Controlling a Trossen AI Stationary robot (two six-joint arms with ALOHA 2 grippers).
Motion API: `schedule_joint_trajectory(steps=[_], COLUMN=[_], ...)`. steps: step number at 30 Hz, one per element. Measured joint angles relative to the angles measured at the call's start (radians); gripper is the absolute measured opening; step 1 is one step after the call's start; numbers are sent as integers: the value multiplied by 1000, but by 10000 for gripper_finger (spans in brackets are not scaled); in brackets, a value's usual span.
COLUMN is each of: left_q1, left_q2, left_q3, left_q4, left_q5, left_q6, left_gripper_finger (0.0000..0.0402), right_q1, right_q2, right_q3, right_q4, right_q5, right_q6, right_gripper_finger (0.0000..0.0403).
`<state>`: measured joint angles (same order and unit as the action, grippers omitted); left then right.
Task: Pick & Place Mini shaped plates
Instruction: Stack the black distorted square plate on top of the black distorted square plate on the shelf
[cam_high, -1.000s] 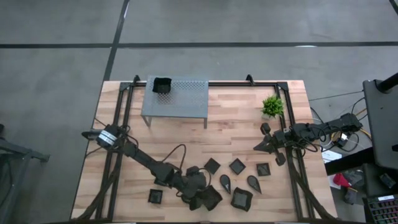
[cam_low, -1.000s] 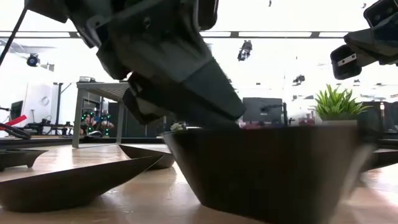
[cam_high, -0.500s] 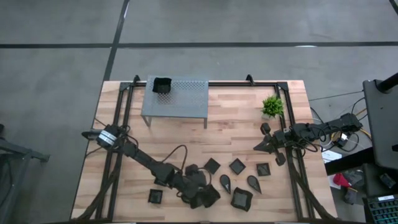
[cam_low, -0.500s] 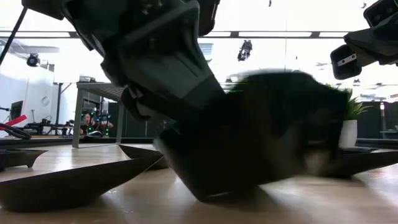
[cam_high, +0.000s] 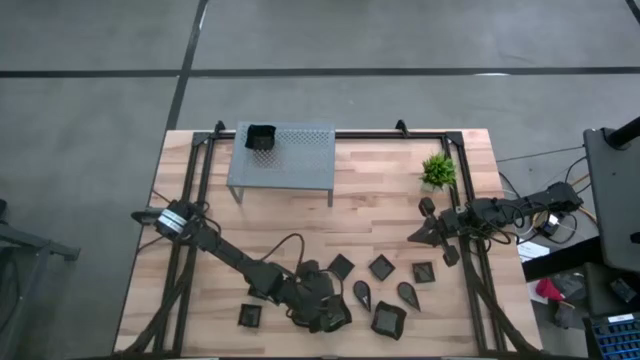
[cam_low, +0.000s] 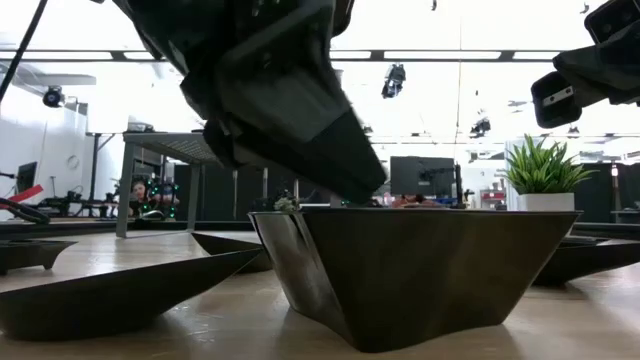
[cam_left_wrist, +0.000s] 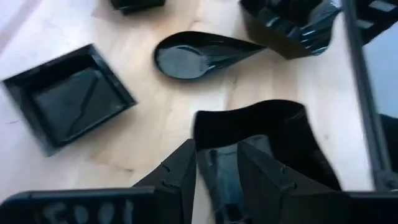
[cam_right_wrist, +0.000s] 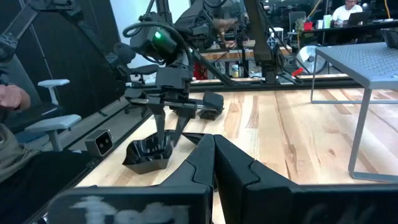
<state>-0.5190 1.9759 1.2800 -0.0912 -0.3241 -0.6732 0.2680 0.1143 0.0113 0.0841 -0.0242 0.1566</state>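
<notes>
Black plastic dishes are spread along the near part of the wooden surface (cam_high: 380, 215). Furthest left, a small square plate (cam_high: 250, 316) is seen lying flat. Next to it the left hand (cam_high: 318, 315) is lowered over a larger wavy-rimmed plate (cam_left_wrist: 261, 134), with its two fingers (cam_left_wrist: 180, 171) parted over the plate's rim, one inside and one outside; the plate is seated on the wood at the near edge. Further right, a diamond plate (cam_high: 342, 266), two teardrop plates (cam_high: 362, 293) (cam_high: 407, 294), a second wavy-rimmed plate (cam_high: 388, 318), and two more square plates (cam_high: 381, 267) (cam_high: 423, 272) are laid apart from one another. At the right edge, the right hand (cam_high: 415, 235) is held above the surface, its fingers pressed together on nothing. One more black dish (cam_high: 261, 136) is seen on the grey perforated stand (cam_high: 300, 165).
</notes>
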Motion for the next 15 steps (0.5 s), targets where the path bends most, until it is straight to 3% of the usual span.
schedule_joint_trajectory(steps=[15], left_q1=[0], left_q2=[0], left_q3=[-25], left_q4=[-23], left_q5=[35], left_q6=[-72], left_gripper_finger=[102], right_q1=[0], right_q2=[0], right_q3=[0], right_q4=[0], right_q5=[0], right_q6=[0], right_gripper_finger=[8])
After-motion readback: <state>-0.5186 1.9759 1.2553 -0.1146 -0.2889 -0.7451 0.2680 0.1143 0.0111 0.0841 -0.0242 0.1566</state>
